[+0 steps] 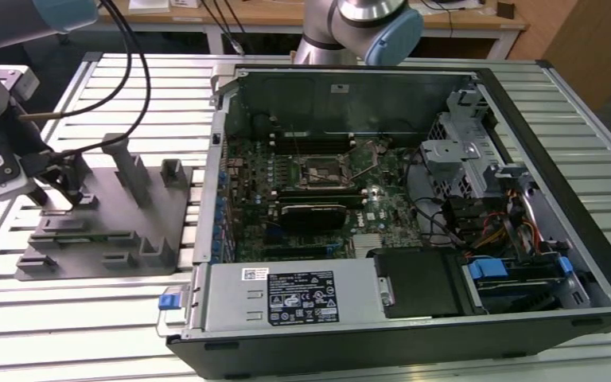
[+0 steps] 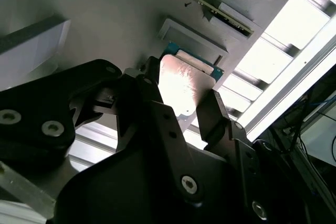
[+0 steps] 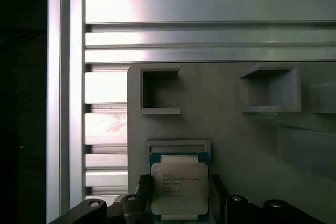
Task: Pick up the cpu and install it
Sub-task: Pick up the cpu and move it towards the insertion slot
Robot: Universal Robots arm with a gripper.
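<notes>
A robotics lab, no question: a slatted aluminium bench (image 1: 125,87) carries an opened desktop computer case (image 1: 592,239), its motherboard (image 1: 391,207) bare to the room. Beside it sits a grey plastic fixture tray (image 1: 104,239) with upright posts. A robot arm (image 1: 391,36) with blue joint caps rises behind, and wooden desks (image 1: 284,16) with trailing cables (image 1: 220,16) line the back.
</notes>
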